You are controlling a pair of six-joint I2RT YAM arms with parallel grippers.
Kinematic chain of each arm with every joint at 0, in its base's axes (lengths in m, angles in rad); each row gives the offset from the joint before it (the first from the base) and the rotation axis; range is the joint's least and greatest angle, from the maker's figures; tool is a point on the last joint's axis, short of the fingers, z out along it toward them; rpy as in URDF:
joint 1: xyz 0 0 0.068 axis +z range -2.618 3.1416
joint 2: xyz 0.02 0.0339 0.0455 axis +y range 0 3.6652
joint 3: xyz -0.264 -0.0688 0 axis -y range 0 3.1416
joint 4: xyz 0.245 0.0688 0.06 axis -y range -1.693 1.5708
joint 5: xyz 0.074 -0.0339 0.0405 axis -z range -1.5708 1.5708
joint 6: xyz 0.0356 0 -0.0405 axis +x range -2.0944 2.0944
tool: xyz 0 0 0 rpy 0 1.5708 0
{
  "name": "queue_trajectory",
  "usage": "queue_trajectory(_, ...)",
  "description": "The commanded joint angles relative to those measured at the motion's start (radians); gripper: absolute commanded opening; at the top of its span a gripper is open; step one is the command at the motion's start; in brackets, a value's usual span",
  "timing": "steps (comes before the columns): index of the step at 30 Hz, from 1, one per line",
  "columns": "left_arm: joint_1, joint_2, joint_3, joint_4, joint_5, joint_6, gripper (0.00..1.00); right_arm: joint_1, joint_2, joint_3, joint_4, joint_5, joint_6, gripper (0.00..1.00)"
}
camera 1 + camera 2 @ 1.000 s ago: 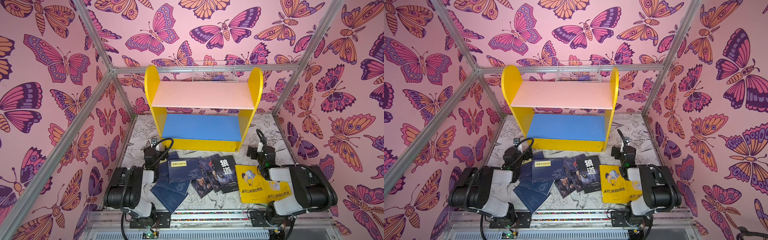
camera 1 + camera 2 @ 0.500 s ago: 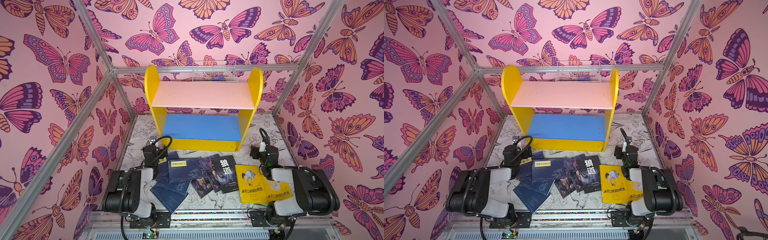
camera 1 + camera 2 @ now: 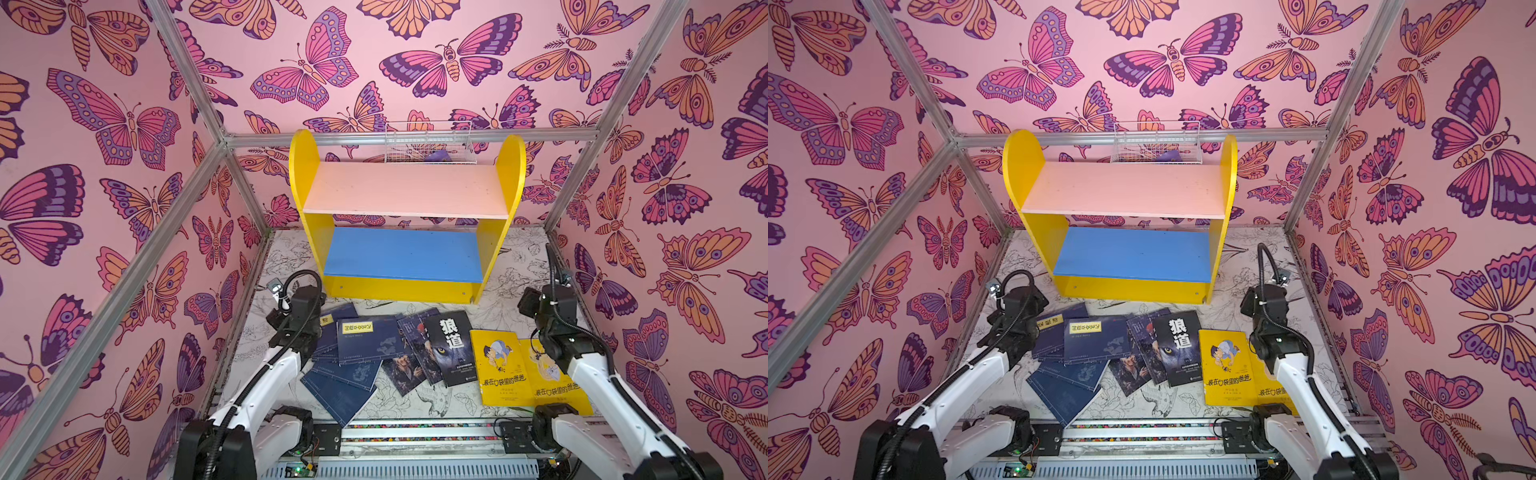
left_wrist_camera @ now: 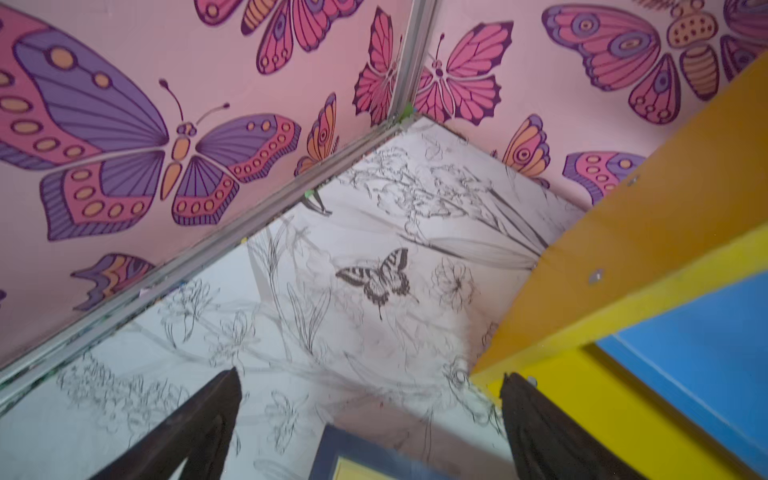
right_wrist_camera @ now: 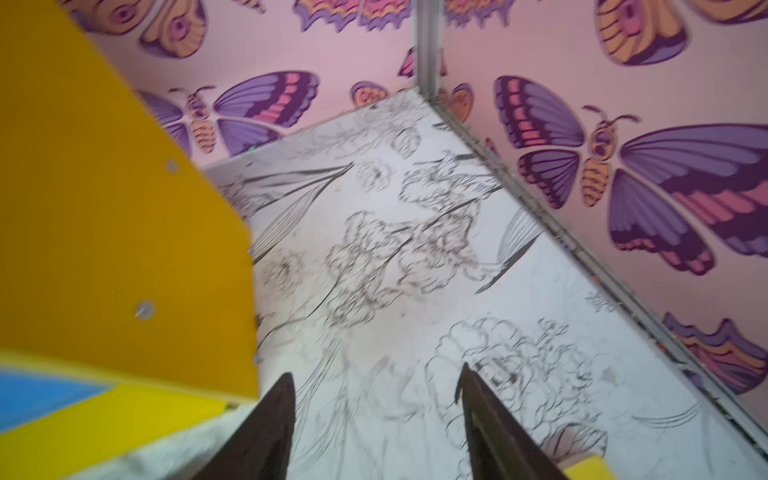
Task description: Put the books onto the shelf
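Lying flat, wolf book (image 3: 451,349) titled 狼道, yellow book (image 3: 500,370) reading 装在口袋里的爸爸

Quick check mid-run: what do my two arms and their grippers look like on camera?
Both arms look alike: the left arm and right arm have white tubular links with black joint housings and black wrist sections. A black cable loops over each wrist. The left gripper and right gripper are dark, each jaw tapering to a point. No markings are readable.

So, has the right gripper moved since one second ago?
Yes. In both top views the right gripper has shifted rightward, so the gap to the shelf and its yellow side panel is wider.
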Motion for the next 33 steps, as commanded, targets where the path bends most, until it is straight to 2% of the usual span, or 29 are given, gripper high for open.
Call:
queue_trajectory(1,-0.115,-0.05,0.031,-0.302,-0.045,-0.174,0.99,0.198,-0.055,-0.014,-0.221,0.069,0.103,0.65)
queue_trajectory(3,-0.199,-0.087,0.022,-0.336,-0.022,-0.197,0.99,0.333,-0.042,-0.006,-0.267,0.096,0.149,0.66)
queue_trajectory(7,-0.324,-0.113,0.007,-0.324,0.08,-0.195,0.99,0.488,0.049,0.032,-0.361,0.098,0.218,0.69)
queue_trajectory(10,-0.407,-0.073,0.028,-0.285,0.168,-0.125,0.99,0.573,0.126,0.045,-0.397,0.097,0.225,0.71)
queue_trajectory(12,-0.462,-0.037,0.045,-0.217,0.229,-0.035,0.99,0.608,0.171,0.054,-0.419,0.076,0.221,0.72)
queue_trajectory(15,-0.503,0.022,0.082,-0.152,0.331,0.056,0.99,0.634,0.204,0.056,-0.438,0.023,0.213,0.73)
queue_trajectory(19,-0.52,0.12,0.122,-0.042,0.534,0.152,0.99,0.659,0.217,0.038,-0.429,-0.041,0.175,0.75)
queue_trajectory(23,-0.532,0.252,0.19,0.011,0.749,0.259,0.99,0.66,0.229,0.038,-0.456,-0.037,0.221,0.76)
queue_trajectory(25,-0.55,0.324,0.236,0.01,0.82,0.298,0.99,0.659,0.236,0.033,-0.448,-0.025,0.236,0.76)
queue_trajectory(29,-0.591,0.435,0.309,0.002,0.882,0.36,0.99,0.653,0.261,0.031,-0.441,0.0,0.242,0.76)
queue_trajectory(33,-0.605,0.538,0.38,-0.022,0.913,0.382,0.99,0.636,0.292,0.033,-0.418,-0.03,0.235,0.77)
